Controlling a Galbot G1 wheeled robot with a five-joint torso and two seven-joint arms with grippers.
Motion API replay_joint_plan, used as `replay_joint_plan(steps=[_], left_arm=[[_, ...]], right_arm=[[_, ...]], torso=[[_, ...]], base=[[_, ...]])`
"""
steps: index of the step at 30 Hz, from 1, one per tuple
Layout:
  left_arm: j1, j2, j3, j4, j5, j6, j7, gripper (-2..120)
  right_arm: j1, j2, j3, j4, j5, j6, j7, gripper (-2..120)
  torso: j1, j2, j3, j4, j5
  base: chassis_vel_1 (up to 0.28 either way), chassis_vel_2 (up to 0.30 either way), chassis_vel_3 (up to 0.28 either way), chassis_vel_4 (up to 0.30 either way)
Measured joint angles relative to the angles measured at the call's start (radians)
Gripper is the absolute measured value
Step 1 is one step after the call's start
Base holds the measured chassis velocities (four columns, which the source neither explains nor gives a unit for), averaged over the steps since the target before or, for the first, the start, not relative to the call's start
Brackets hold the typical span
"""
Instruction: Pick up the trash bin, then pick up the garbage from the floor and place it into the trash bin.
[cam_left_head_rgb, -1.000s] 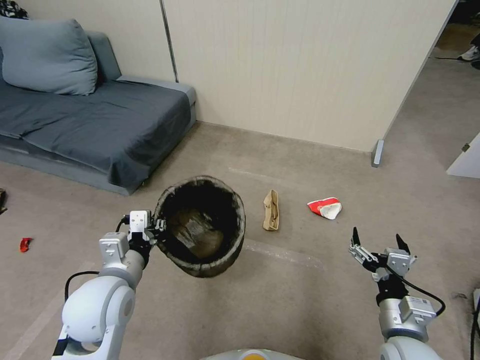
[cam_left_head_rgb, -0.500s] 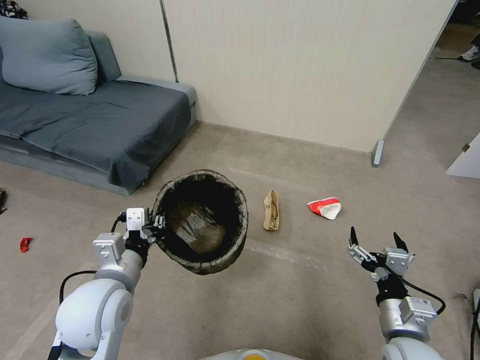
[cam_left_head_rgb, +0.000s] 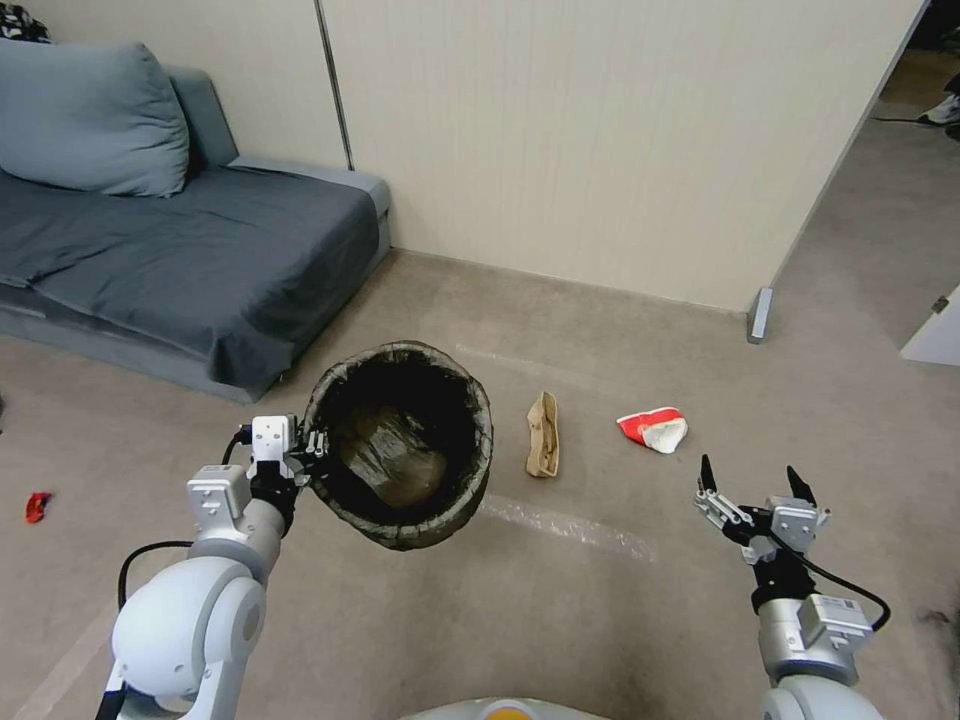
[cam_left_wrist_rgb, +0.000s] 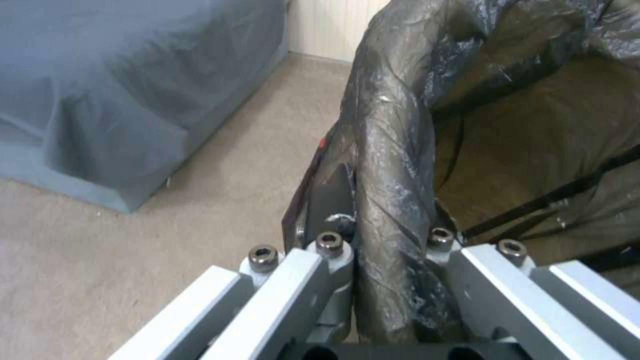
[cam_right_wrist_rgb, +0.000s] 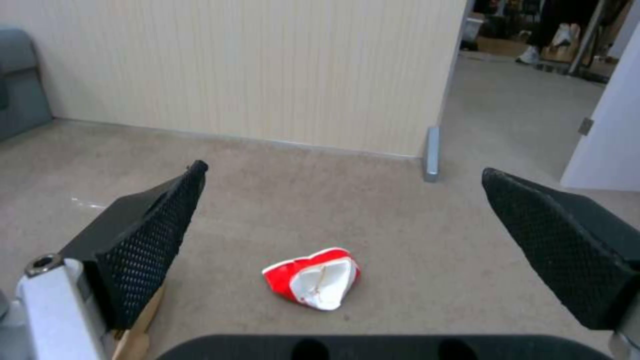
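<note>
Head view has the left gripper pinching the rim of the trash bin aloft at centre frame, bin step done, while the right gripper hangs spread lower right, needing to descend onto the red-and-white carton.

The trash bin hides its own white wall under the liner.

Glossy, crinkled dark plastic liner over the trash bin rim, clamped between black-padded fingers of the left gripper. Matt black dimpled rubber pads on the spread right gripper. Beside the bin, creased brown paper bag; beyond it, crushed red-and-white carton on rough matt carpet. Soft grey cloth sofa.
</note>
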Motion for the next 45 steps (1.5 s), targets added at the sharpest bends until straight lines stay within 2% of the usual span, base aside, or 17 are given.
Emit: replay_joint_plan(steps=[36,40,45], left_arm=[[-0.006,-0.001,-0.001,0.011,0.0,0.003,0.002,3],[-0.006,-0.001,-0.004,0.005,-0.001,0.004,0.002,3],[-0.006,0.001,-0.005,-0.009,-0.002,0.013,0.002,3]], right_arm=[[0.013,-0.004,-0.008,-0.028,0.001,0.003,0.001,100],[0.039,-0.017,-0.021,-0.051,0.007,-0.031,-0.009,100],[0.113,-0.069,-0.051,-0.094,0.062,-0.121,-0.019,100]], torso=[[0.0,0.0,0.0,-0.0001,0.0],[0.0,0.0,0.0,-0.0001,0.0],[0.0,0.0,0.0,0.0,0.0]], base=[[-0.078,0.083,0.081,-0.08],[-0.035,0.022,0.026,-0.033],[0.0,0.0,0.0,0.0]])
